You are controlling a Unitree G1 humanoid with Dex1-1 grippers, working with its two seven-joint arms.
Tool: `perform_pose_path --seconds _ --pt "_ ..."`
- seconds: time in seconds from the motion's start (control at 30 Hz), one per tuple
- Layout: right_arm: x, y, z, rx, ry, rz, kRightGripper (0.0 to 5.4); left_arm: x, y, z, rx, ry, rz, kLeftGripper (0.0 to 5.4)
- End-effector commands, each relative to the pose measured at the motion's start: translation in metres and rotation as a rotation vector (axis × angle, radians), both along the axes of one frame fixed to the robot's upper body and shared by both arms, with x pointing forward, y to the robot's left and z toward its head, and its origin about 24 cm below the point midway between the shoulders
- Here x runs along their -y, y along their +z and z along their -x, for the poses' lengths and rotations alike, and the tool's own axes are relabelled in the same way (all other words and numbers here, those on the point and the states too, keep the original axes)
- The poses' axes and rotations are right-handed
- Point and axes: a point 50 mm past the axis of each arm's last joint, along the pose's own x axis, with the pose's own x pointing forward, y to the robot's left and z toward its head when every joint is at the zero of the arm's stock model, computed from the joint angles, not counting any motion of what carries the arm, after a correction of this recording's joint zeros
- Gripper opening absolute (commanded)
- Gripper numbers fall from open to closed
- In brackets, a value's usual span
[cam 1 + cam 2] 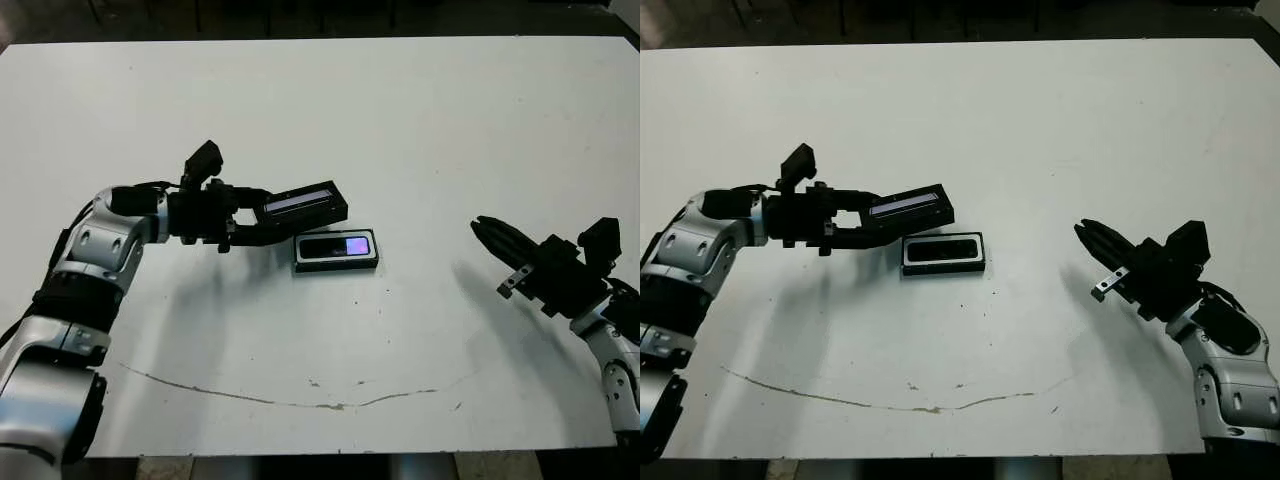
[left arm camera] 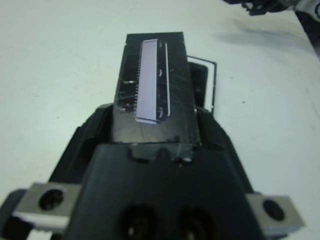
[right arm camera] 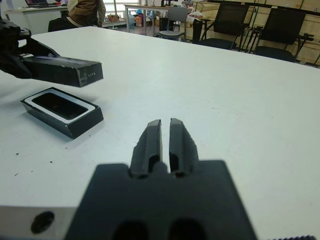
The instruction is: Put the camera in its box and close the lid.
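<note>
**benchwatcher:** Where's everything sitting right now?

**g1_fan:** The box [image 1: 337,251] lies flat near the middle of the white table [image 1: 400,120], and the camera [image 1: 338,246] is already lying in it, glossy purple-blue panel facing up at the end toward the robot's right. You can see the white lining as a thin border around it in the right wrist view.

**benchwatcher:** And the lid?

**g1_fan:** Off the table. The left gripper [image 1: 256,222] is clamped on one short end of the lid [image 1: 305,203], silvery stripe facing up. It hangs in the air just beside the box, on its far side and a bit to the robot's left, tilted slightly. From the right wrist view there's clear daylight between lid and box, so not touching.

**benchwatcher:** Right arm doing anything?

**g1_fan:** Nope. The right gripper [image 1: 492,232] is well apart, over by the table's right side, holding nothing, fingers [image 3: 153,137] pressed nearly together with only a thin slit between them, pointing past the box.
</note>
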Motion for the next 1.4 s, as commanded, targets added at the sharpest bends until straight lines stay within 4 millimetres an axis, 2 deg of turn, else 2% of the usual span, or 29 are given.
perform_pose_path --seconds 0.03,0.37,0.97,1.4 --pt "0.007 -0.004 0.004 -0.045 -0.023 0.025 0.0 0.002 -0.008 0.0 -0.064 -0.015 -0.037 2.78" --pt "0.008 -0.003 0.005 -0.04 -0.022 0.021 0.0 0.007 -0.011 0.003 -0.124 -0.137 -0.106 2.78" --pt "0.009 -0.002 0.005 -0.053 -0.029 0.031 0.0 0.013 -0.024 0.008 -0.181 -0.218 -0.122 2.78" --pt "0.011 -0.002 0.006 -0.045 -0.02 0.02 0.0 0.034 -0.043 0.007 -0.169 -0.212 -0.208 2.78"
